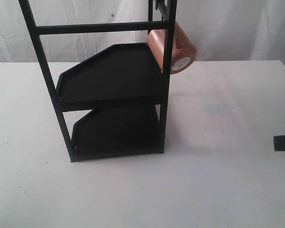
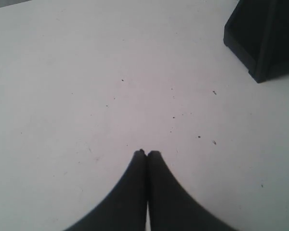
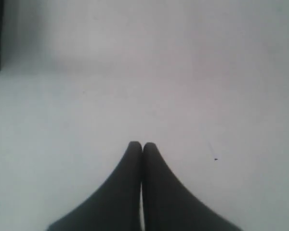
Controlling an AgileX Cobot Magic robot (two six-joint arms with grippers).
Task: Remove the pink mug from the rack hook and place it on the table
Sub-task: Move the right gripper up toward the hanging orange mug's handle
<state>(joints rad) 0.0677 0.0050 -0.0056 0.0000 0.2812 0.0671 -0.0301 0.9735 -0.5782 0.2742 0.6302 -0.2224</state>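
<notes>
The pink mug (image 1: 178, 47) hangs tilted at the top right of the black rack (image 1: 114, 90), its white-stickered base facing down and outward. The rack hook itself is cut off by the top edge of the exterior view. Below spreads the white table (image 1: 218, 180). My right gripper (image 3: 142, 144) is shut with nothing in it, well above bare tabletop; only a dark tip of that arm (image 1: 284, 143) shows at the exterior view's right edge. My left gripper (image 2: 147, 153) is also shut and empty, over the table near a corner of the rack (image 2: 262, 38). The left arm is out of the exterior view.
The rack has two angled black shelves, both empty. A white curtain (image 1: 228, 23) hangs behind the table. A faint grey smudge (image 1: 214, 108) marks the tabletop right of the rack.
</notes>
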